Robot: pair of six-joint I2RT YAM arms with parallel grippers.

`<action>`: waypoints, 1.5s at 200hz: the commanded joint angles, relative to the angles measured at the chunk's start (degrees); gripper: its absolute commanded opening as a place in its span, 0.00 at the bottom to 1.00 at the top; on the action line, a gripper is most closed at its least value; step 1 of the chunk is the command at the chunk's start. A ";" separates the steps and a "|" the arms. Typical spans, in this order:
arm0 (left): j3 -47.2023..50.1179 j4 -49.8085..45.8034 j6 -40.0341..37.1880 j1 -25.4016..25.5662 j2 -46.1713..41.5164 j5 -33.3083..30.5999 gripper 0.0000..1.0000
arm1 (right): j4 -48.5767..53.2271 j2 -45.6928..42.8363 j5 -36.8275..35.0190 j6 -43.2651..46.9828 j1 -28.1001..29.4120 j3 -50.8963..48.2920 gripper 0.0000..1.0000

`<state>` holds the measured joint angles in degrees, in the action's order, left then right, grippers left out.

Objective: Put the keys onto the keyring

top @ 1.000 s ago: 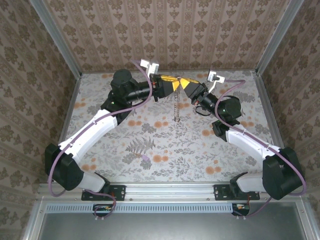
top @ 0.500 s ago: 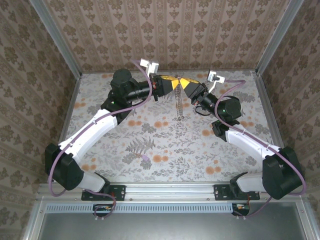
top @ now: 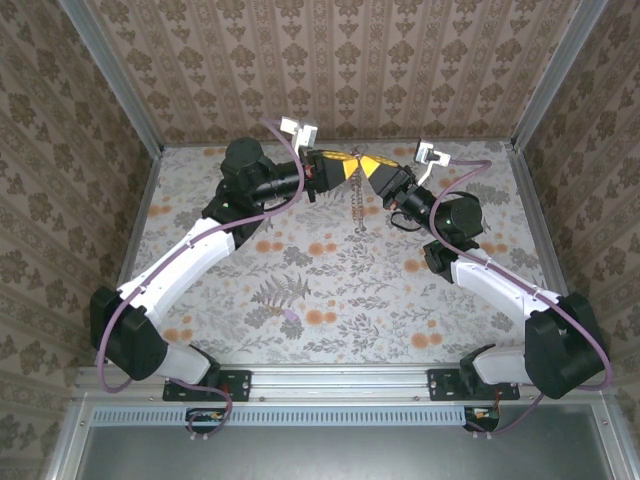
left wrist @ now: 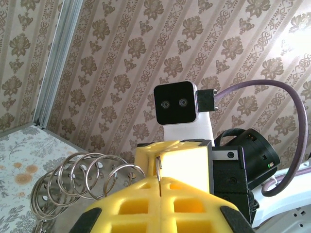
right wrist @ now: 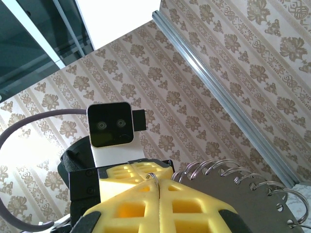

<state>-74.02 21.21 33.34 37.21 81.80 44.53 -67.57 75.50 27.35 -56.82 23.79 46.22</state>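
The left claw (left wrist: 160, 180) is closed flat, its yellow fingers (left wrist: 131, 206) pinching a thin wire, judged to be the keyring (left wrist: 159, 167); the right claw (right wrist: 155, 182) is likewise closed on that wire, meeting the left tip to tip above the far middle of the desk (top: 300, 300); a grey sheet with a coil of wire rings along its edge hangs from between the claws, clear of the desk; threading appears largely done; whether the loop is closed cannot be told; left to do: secure it and set it down.
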 commanded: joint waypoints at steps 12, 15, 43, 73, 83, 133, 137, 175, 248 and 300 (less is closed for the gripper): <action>-2.01 2.64 -1.19 1.32 0.81 2.58 0.00 | -0.62 0.02 0.69 0.02 0.38 0.74 0.00; -2.01 2.50 -1.44 1.29 0.75 2.60 0.00 | -0.15 -0.15 0.68 0.18 0.38 0.72 0.00; -2.58 -1.84 -4.87 1.11 0.16 3.60 0.00 | 7.65 -3.94 1.23 2.48 -1.06 0.55 0.34; -3.48 -9.23 -10.17 0.37 -1.22 5.48 0.00 | 17.97 -10.33 3.07 5.63 -4.63 -0.15 0.46; -3.93 -12.00 -12.65 0.00 -1.68 6.31 0.00 | 22.17 -12.06 3.90 6.77 -5.88 -0.22 0.46; -9.96 -29.24 -24.69 -1.64 -1.14 12.61 0.00 | 35.21 -17.71 9.38 11.20 -8.91 0.00 0.47; -10.61 -30.86 -25.78 -1.69 -0.91 12.90 0.00 | 35.78 -17.84 9.93 11.43 -8.94 0.10 0.47; -15.09 -42.55 -33.85 -1.89 0.87 15.17 0.00 | 37.74 -17.35 15.98 12.70 -8.94 0.84 0.47; -18.99 -51.86 -39.72 -1.97 3.38 17.61 0.00 | 36.89 -14.86 24.82 13.89 -7.63 3.24 0.40; -18.99 -52.24 -39.84 -1.97 3.30 17.43 0.00 | 40.10 -14.36 25.49 16.73 -5.56 4.41 0.39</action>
<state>-90.85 -30.76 -4.40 35.57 85.67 59.83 -28.80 60.77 50.83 -42.33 17.41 48.66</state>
